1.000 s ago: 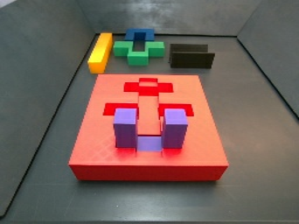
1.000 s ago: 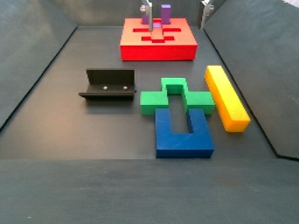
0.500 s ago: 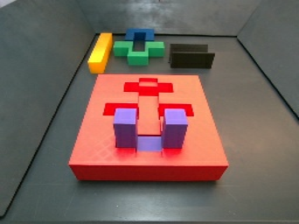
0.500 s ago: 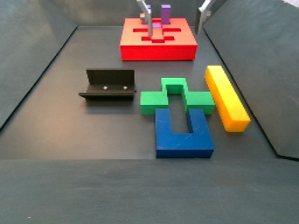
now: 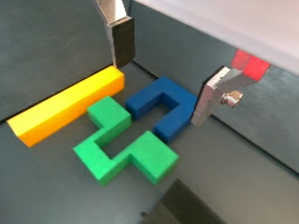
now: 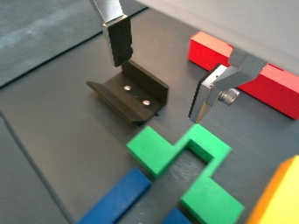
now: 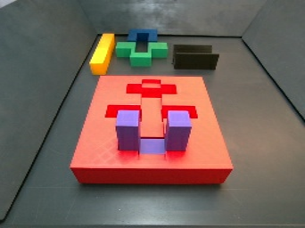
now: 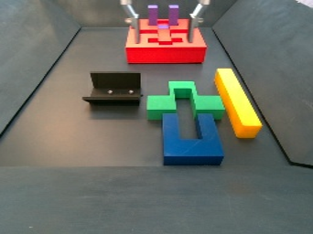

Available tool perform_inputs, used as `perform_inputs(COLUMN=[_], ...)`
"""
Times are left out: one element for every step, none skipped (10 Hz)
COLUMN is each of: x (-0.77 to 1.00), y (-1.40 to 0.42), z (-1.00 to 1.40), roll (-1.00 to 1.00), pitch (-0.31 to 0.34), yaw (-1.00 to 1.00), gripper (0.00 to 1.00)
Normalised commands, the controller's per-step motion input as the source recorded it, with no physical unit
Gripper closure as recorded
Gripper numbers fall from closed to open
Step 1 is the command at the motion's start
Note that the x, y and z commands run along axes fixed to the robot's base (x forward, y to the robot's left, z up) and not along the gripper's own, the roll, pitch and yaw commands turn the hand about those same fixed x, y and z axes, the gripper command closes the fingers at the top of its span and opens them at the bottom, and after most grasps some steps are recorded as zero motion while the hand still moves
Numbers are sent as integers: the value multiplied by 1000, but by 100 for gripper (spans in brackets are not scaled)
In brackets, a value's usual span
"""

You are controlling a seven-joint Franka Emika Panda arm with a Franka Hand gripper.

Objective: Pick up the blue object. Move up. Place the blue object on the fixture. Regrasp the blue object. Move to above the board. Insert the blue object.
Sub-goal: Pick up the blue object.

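Observation:
The blue object (image 8: 192,156), a dark blue U-shaped block, lies flat on the floor with its prongs pointing at the open side of a green block (image 8: 159,105). It also shows in a side view (image 7: 145,36) and in a wrist view (image 5: 167,89). My gripper (image 8: 162,18) is open and empty, high above the middle of the floor. In a wrist view the gripper (image 5: 163,74) has the blue object below and between its fingers, well apart from it. The black fixture (image 8: 113,90) stands empty on the floor and shows under the gripper (image 6: 163,74) in a wrist view (image 6: 128,92).
A purple U-shaped block (image 7: 127,129) stands in the red board (image 7: 107,153). A yellow bar (image 8: 237,101) lies beside the green block (image 5: 107,114). Grey walls close the floor in on three sides.
In a side view the gripper's fingers have shifted left in front of the board. The blocks, the fixture and the board have not moved.

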Motion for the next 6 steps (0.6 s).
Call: perform_inputs(x=[749,631,591,594,611,611], y=[291,277,377,406,400,403], z=[0,-229,-286,-277,-306,-229], roll=[81,20,0,-84,-126,-149], pitch=[156,100,123,131,131,139], yaw=[191,94,9,0,0,0], gripper=[0,0,0,0,0,0])
